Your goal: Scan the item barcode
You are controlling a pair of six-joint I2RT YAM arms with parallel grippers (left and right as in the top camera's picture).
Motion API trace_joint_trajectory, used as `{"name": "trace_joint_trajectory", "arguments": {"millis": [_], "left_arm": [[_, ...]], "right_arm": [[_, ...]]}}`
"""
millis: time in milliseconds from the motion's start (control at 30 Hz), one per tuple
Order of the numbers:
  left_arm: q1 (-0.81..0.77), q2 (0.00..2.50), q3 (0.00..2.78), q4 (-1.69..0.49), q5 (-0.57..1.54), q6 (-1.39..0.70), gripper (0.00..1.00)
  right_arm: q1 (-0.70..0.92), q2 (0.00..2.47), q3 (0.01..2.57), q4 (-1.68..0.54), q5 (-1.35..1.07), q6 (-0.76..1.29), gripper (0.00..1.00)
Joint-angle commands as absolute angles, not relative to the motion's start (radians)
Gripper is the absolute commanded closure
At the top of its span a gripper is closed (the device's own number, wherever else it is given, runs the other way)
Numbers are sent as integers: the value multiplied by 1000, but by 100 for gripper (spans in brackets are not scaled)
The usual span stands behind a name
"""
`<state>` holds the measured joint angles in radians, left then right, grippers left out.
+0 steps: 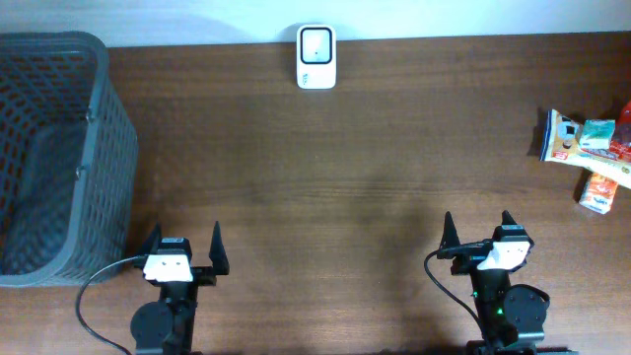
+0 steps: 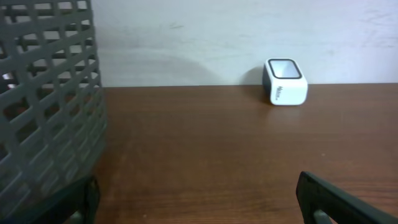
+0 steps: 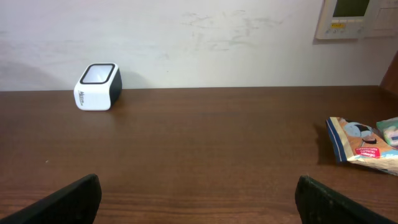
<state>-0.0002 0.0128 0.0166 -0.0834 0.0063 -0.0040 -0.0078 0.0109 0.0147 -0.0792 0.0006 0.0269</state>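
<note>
A white barcode scanner (image 1: 316, 57) with a dark window stands at the table's far edge, centre; it also shows in the left wrist view, scanner (image 2: 285, 81), and the right wrist view, scanner (image 3: 97, 86). Packaged items (image 1: 584, 138) lie in a heap at the far right, with an orange carton (image 1: 597, 191) nearest me. A blue-edged snack packet (image 3: 360, 143) shows in the right wrist view. My left gripper (image 1: 184, 246) rests open at the near left, holding nothing. My right gripper (image 1: 480, 231) rests open at the near right, well short of the items.
A grey mesh basket (image 1: 59, 148) fills the left side of the table, close to my left gripper; its wall (image 2: 46, 106) looms in the left wrist view. A wall runs behind the table's far edge, with a control panel (image 3: 348, 17) on it.
</note>
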Motion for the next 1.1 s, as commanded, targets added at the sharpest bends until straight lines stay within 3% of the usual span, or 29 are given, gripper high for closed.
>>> {"name": "trace_joint_trajectory", "arguments": {"millis": [0,1067], "left_arm": [[5,5,8,-84,-67,-33,1],[1,5,9,-82,-45,-25,1]], "right_arm": [[-14,3,6,-81,9,35,2],[-14,3,6,-81,9,35,2]]}}
